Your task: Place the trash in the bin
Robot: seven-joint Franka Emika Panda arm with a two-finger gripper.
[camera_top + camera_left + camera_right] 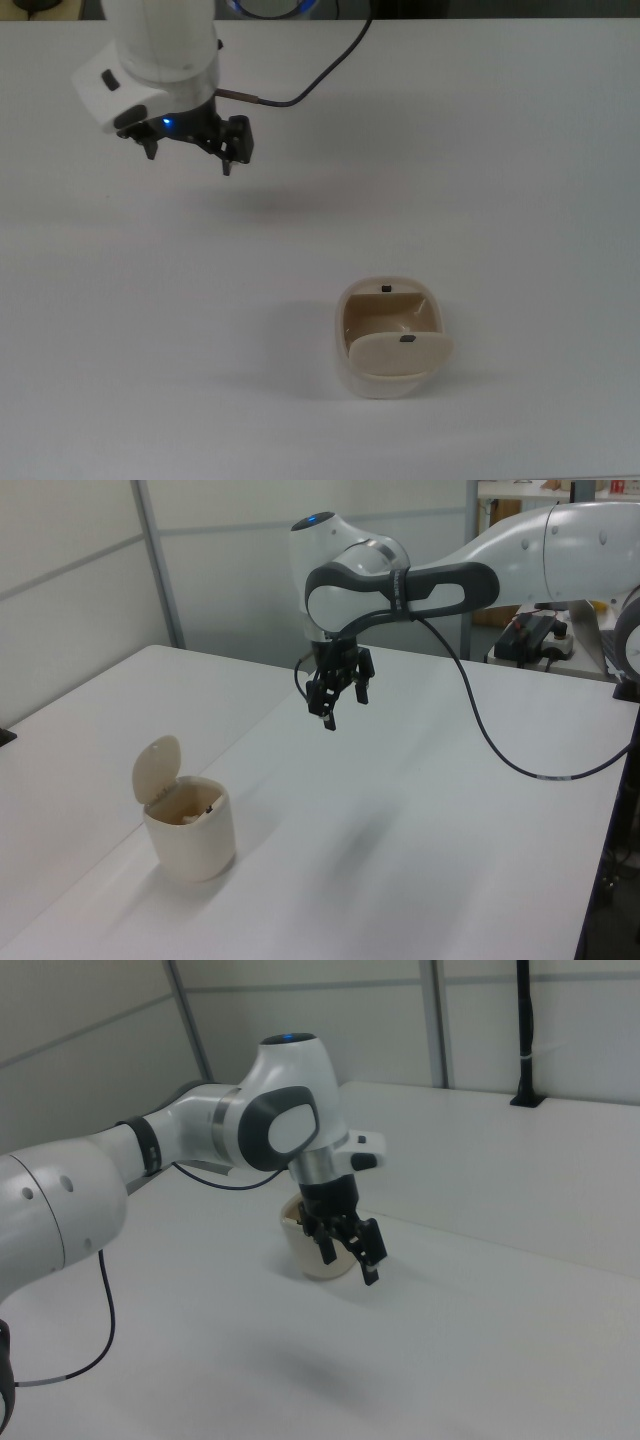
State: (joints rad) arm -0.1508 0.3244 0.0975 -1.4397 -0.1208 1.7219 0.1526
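The cream-beige bin (342, 352) stands low and right of centre in the top view, its flap lid (400, 352) tipped open over a tan interior. In the left view the bin (190, 852) has its lid (157, 768) standing up, and a pale rim with a black mark shows just inside the mouth. My gripper (190, 156) hangs open and empty, far off toward the top view's upper left. The left view shows the gripper (340, 708) well above the table. In the right view the gripper (350, 1265) partly hides the bin (300, 1250).
A black cable (300, 92) runs from the wrist off the top view's upper edge. The white table (500, 180) spreads wide on all sides of the bin. A black post (523, 1030) stands at the table's far edge in the right view.
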